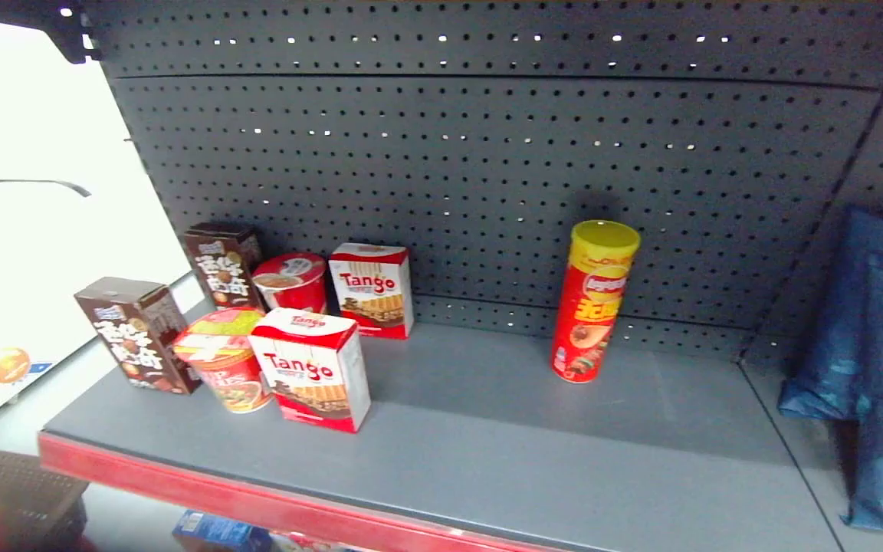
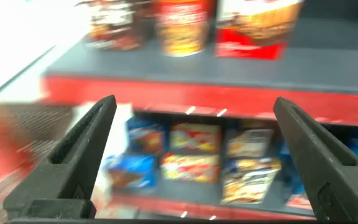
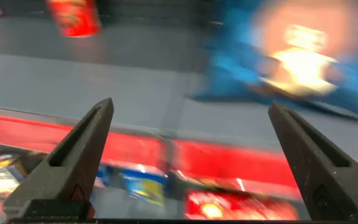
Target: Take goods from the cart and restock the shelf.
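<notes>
Left gripper and right gripper: fingers spread, nothing held, both facing the shelf front edge. Chip can upright on shelf. Judged between placements; next move requires grasping goods from mesh cart, lower left

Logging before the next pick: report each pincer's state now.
Left pincer: open, holding nothing.
Right pincer: open, holding nothing.

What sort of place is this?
Most likely a shop aisle, or a mock-up of one: a grey shelf with a red front strip, a perforated back panel, and packaged snacks such as a crisps tube and a wafer box.
</notes>
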You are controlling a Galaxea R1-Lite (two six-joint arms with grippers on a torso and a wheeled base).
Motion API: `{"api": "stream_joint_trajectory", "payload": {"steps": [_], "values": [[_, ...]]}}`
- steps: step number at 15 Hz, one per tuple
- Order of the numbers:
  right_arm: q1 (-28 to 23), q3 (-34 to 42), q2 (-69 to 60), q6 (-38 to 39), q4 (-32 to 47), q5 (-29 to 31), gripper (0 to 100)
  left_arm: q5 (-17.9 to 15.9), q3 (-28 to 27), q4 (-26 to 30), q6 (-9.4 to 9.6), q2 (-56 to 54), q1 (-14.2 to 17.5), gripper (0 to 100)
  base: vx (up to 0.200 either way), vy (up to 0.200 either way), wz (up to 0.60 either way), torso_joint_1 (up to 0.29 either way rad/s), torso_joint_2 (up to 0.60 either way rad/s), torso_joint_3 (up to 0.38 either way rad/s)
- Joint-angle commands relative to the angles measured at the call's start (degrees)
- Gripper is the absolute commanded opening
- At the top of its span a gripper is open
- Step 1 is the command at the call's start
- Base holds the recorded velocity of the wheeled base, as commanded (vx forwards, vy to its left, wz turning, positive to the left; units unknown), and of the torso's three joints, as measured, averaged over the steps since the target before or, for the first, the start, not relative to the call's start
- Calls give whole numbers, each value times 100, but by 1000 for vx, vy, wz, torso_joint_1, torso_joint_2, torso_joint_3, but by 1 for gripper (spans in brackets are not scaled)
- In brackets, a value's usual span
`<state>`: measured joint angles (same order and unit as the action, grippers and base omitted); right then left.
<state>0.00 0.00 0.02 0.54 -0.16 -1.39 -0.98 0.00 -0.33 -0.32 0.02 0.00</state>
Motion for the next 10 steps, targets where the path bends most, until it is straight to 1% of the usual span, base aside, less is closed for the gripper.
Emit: {"api": "stream_joint_trajectory", "payload": {"steps": [1, 10], "values": [[0, 0, -2, -1, -2, -2, 100, 1, 0, -2, -3, 6, 0, 100, 0, 0, 600, 7, 2, 2], [0, 0, -2, -1, -2, -2, 100, 1, 0, -2, -12, 6, 0, 100, 0, 0, 600, 2, 2, 3]]}}
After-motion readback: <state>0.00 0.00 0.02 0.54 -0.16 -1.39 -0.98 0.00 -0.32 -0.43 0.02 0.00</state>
